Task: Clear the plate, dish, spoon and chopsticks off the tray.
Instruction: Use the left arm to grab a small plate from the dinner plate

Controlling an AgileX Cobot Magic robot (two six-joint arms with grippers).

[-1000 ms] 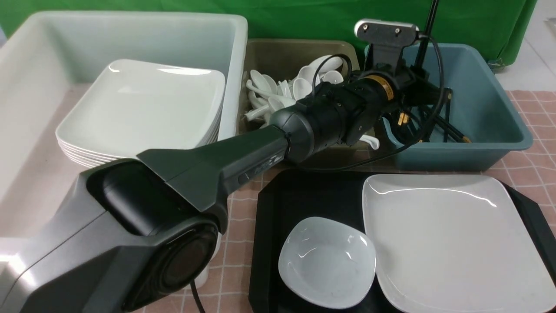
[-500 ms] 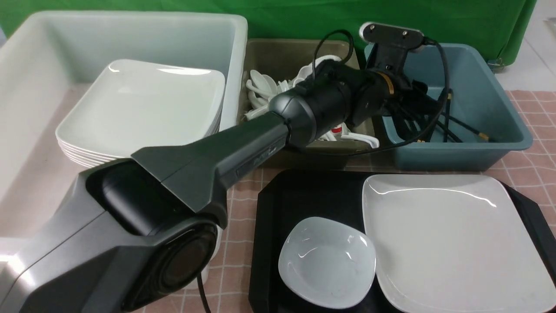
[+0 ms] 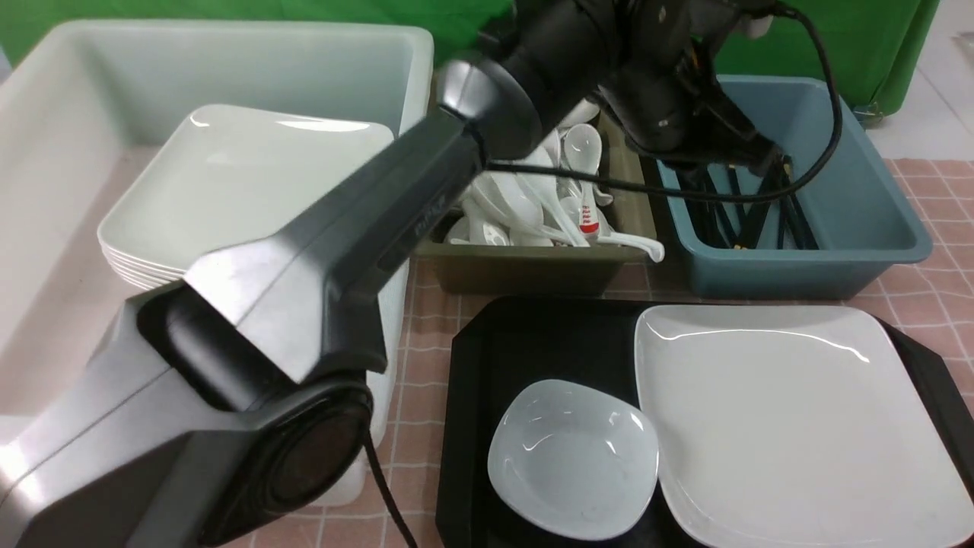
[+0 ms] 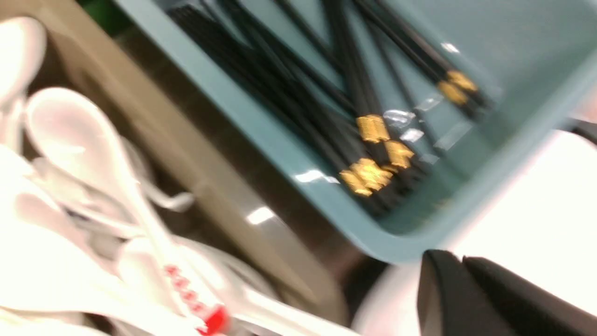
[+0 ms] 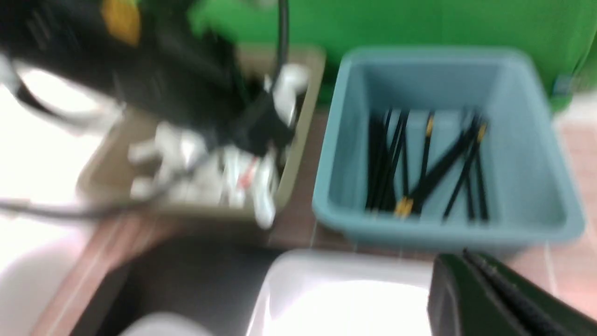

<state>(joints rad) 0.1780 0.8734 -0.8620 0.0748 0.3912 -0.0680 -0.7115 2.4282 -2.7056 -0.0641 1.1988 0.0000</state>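
Stretching forward above the blue-grey bin (image 3: 799,274), the left arm (image 3: 426,190) shows jaws closed (gripping nothing).

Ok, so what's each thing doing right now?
Plate: flat on the tray, empty.
Dish: upright on the tray, empty, beside the plate.
Chopsticks: lying in the blue bin.
Spoons: piled in the olive bin.
Stacked plates: in the white tub.
Left arm: high above the bins, jaws shut, holding nothing.
Right arm: jaws shut, holding nothing.
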